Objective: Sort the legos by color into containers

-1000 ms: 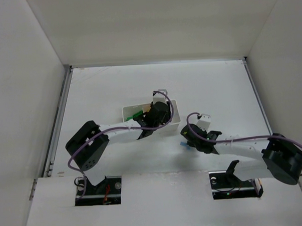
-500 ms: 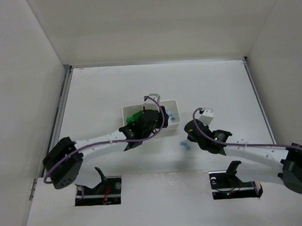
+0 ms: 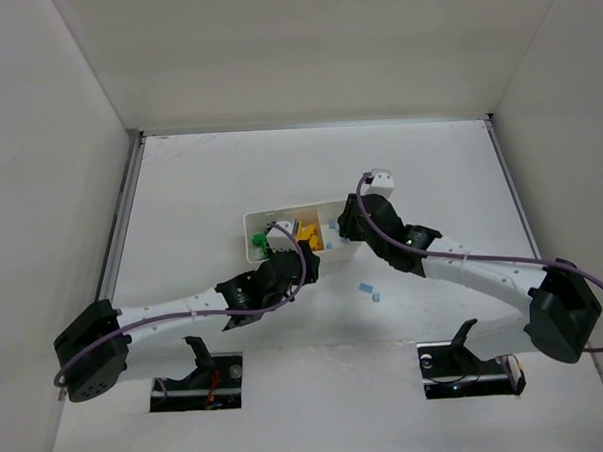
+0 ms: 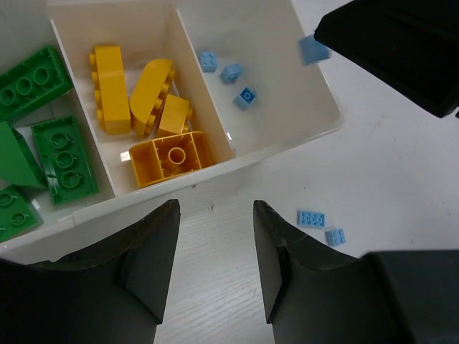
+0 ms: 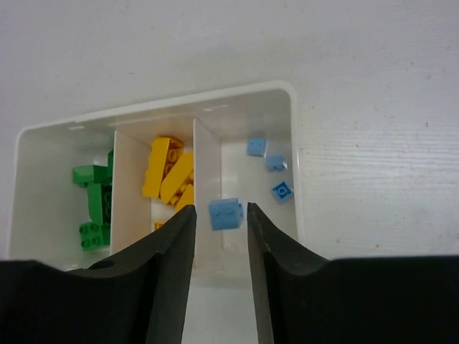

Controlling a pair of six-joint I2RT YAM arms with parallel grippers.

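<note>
The white tray (image 3: pixel 250 228) holds green legos (image 4: pixel 61 154) in its left compartment, yellow ones (image 4: pixel 154 93) in the middle and three light-blue ones (image 4: pixel 231 72) on the right. My right gripper (image 5: pixel 221 208) hovers open above the right compartment. A light-blue brick (image 5: pixel 226 213) is loose between its fingertips, with a gap on each side. The left wrist view catches that brick (image 4: pixel 313 49) in the air. My left gripper (image 4: pixel 215 215) stands open and empty over the table, just in front of the tray's near wall (image 4: pixel 287 140).
Two light-blue legos (image 3: pixel 365 287) (image 3: pixel 377 299) lie on the table right of the tray's near side, also seen from the left wrist as a flat plate (image 4: pixel 311 218) and a small brick (image 4: pixel 335 236). White walls enclose the table.
My right arm rose from the table to above the tray's right compartment with a blue brick, and its jaws have parted. My left gripper pulled back out of the tray toward me.
</note>
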